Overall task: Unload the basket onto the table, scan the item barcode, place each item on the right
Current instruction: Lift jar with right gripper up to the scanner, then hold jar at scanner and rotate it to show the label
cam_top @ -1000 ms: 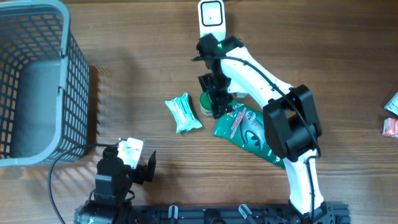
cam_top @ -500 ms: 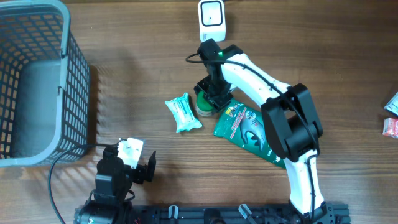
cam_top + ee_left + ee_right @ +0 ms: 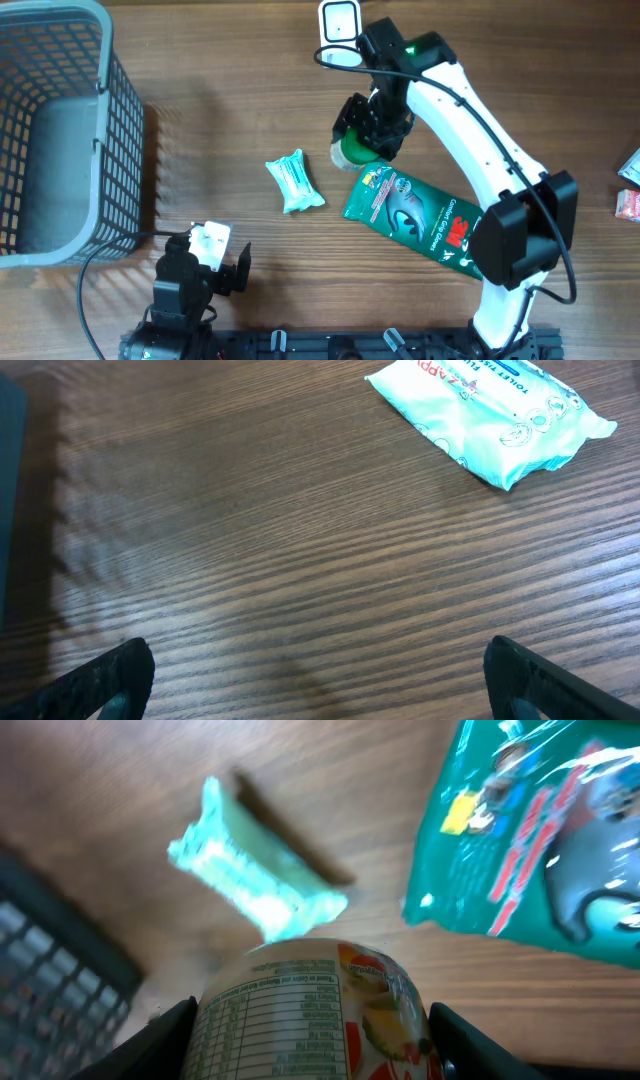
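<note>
My right claw is clamped on the can, and my left claw is wide apart. If I tilt the round can toward the scanner at the table's far edge, it might slip out.

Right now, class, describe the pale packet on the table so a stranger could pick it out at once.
Start at the grey basket on the left of the wooden table and look right, toward the middle. A small packet lies flat there, just left of a large dark green pouch. Unlike that pouch, it is pale turquoise, soft and pillow-shaped, with crimped ends.
</note>
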